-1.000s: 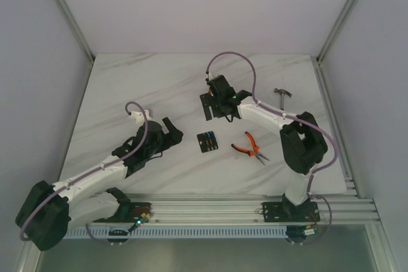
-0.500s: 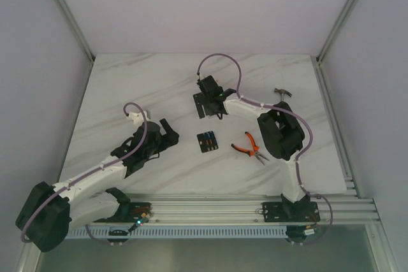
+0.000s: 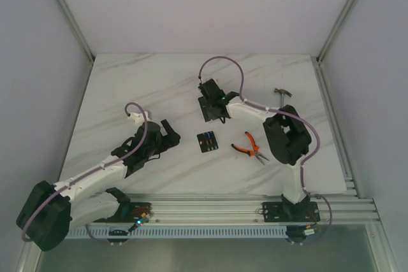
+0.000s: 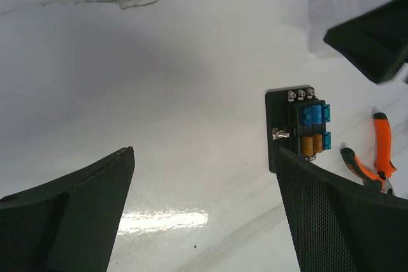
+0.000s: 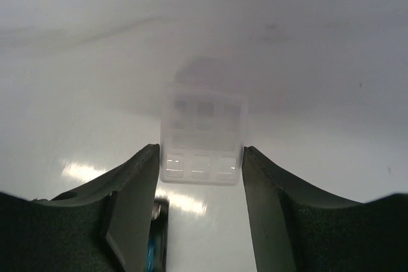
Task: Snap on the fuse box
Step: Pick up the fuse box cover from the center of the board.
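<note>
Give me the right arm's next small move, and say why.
Probably close the right claw firmly on the clear cover. Its fingers flank the cover's two sides, though whether they already press on it can't be judged. The cover likely has to be held before it can go to the fuse box, which lies apart with its fuses exposed.

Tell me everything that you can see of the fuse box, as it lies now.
The fuse box is a small black squarish block, plastic by its look, lying flat near the middle of the white marbled table. Its top is uncovered: three small screws along one edge, blue and amber fuses, a metal terminal at one side. One corner is hidden in the left wrist view. Only the table touches it; the pliers lie apart beside it.
</note>
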`<state>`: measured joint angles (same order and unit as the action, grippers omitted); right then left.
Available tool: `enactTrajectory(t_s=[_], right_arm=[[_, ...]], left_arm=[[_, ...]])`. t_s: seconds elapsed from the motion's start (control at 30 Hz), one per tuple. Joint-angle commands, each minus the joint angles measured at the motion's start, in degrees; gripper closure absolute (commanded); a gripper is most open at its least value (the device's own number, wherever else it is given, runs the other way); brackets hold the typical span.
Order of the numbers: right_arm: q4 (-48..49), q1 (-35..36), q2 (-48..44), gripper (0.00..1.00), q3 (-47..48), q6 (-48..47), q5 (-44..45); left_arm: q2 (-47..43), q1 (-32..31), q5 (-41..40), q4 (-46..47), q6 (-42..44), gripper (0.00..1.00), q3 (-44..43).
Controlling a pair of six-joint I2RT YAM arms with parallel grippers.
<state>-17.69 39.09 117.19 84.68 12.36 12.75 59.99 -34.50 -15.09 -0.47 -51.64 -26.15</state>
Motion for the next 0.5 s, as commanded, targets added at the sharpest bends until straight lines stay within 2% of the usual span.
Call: enactTrajectory(t_s=[0.0, 0.23, 0.47], right_arm=[[-3.6, 2.6, -9.0, 0.62, -3.7, 2.3, 1.2], [-7.3, 7.5, -17.5, 0.61, -9.8, 7.5, 1.8], [-7.8, 11.9, -19.3, 0.6, -13.9, 11.9, 5.1]], left_arm=[[0.6, 0.3, 2.3, 0.3, -0.4, 0.0, 0.1], [0.6, 0.2, 3.5, 1.3, -1.4, 0.0, 0.2], [1.3, 0.1, 4.8, 2.1, -1.9, 0.0, 0.3]])
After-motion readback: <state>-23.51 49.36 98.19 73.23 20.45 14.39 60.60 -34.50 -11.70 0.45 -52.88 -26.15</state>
